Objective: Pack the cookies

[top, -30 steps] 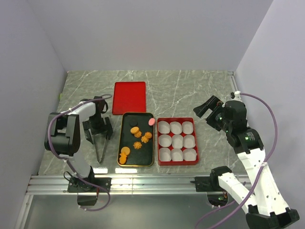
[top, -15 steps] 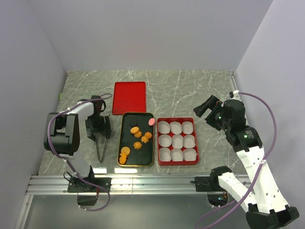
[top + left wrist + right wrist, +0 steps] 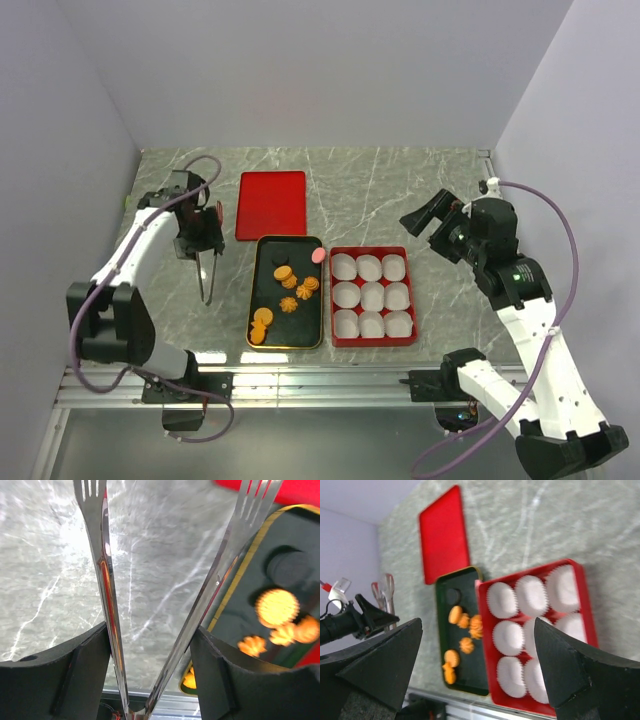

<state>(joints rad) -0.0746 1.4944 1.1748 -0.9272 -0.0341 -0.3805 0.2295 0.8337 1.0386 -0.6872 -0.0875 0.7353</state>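
Note:
The cookies (image 3: 289, 304), orange rounds and flower shapes plus a black one (image 3: 277, 259) and a pink one (image 3: 318, 255), lie on a black gold-rimmed tray (image 3: 305, 330). Left of the tray, my left gripper (image 3: 203, 243) is closing on metal tongs (image 3: 207, 282), whose tips point toward the near edge. In the left wrist view both tong arms (image 3: 102, 580) press against the fingers (image 3: 240, 680), with cookies (image 3: 276, 607) at the right. My right gripper (image 3: 425, 220) hovers open and empty, right of the red box. From its wrist the cookies (image 3: 466, 645) show below.
A red box (image 3: 372, 342) holding several white paper cups (image 3: 371, 296) sits right of the tray. A flat red lid (image 3: 271, 205) lies behind the tray. Grey walls close in on the left, back and right. A metal rail runs along the near edge.
The left arm has risen and swung back, lifting the tongs off the table as its jaws narrowed on them. The right gripper has shifted slightly left.

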